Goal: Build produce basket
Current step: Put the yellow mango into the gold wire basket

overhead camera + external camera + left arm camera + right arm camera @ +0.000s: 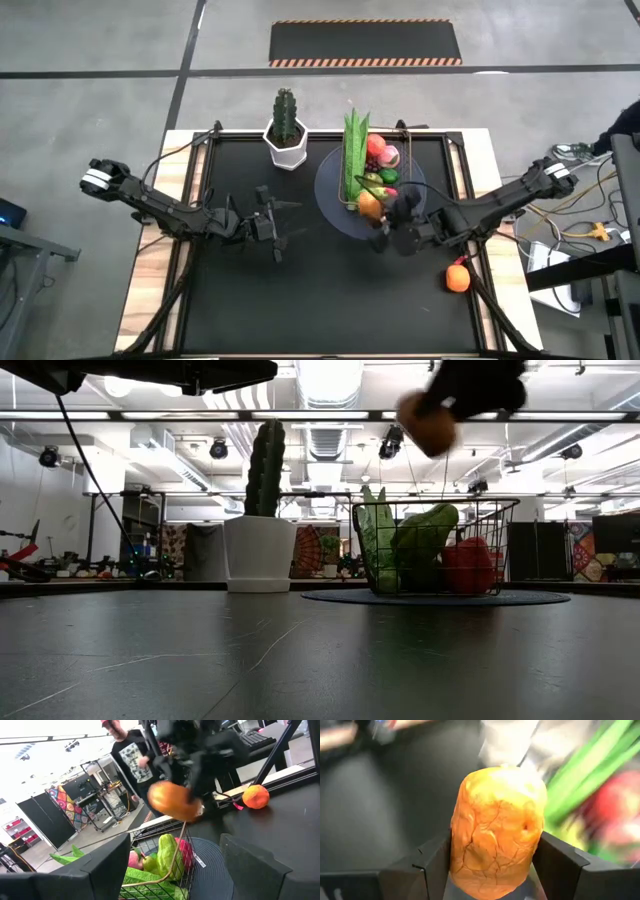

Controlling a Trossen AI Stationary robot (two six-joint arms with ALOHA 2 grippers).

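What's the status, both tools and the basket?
Right tool shut on orange wrinkled toy fruit, above wire metal basket. Left tool open, idle mid-table. Second orange fruit still on table.

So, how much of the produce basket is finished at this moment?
Mostly done: the basket on the grey plate already holds long green leaves, a pear and red and pink fruits. In hand: the right gripper is shut on an orange fruit, held above the basket's edge. Left: one orange lies on the table by the right arm. The left gripper waits open at mid-table.
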